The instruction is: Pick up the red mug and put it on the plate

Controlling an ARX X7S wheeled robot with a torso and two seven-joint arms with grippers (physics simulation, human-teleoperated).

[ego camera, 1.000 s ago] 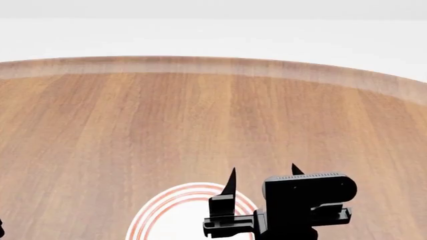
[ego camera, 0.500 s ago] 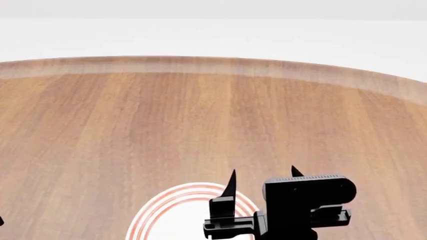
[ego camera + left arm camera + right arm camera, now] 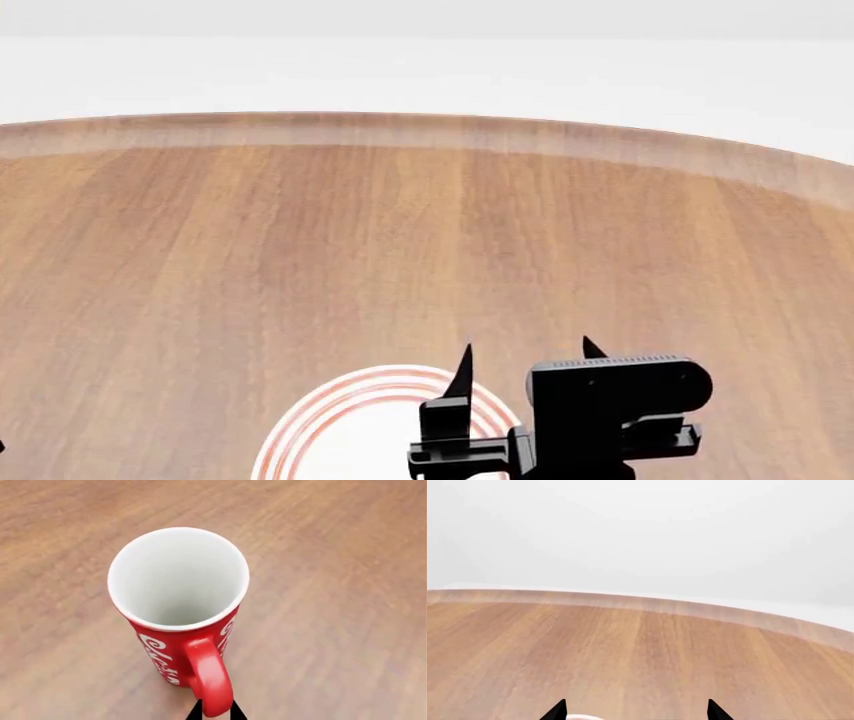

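Note:
In the left wrist view the red mug (image 3: 179, 615) stands upright on the wooden table, white inside, with a white pattern on its side. Its red loop handle (image 3: 210, 677) points towards my left gripper (image 3: 215, 714), whose two black fingertips are closed against either side of the handle. The mug is out of the head view, and only a small dark tip of the left gripper shows at its lower left edge. The plate (image 3: 334, 410), white with red rings, lies at the head view's bottom edge, partly cut off. My right gripper (image 3: 527, 352) is open and empty, hovering over the plate's right rim; a sliver of the plate shows in the right wrist view (image 3: 584, 717).
The round wooden table (image 3: 400, 240) stretches away to its curved far edge (image 3: 427, 125), with a plain white background behind it. No other objects show in these views.
My right gripper has sunk slightly lower in the head view. The plate has not moved.

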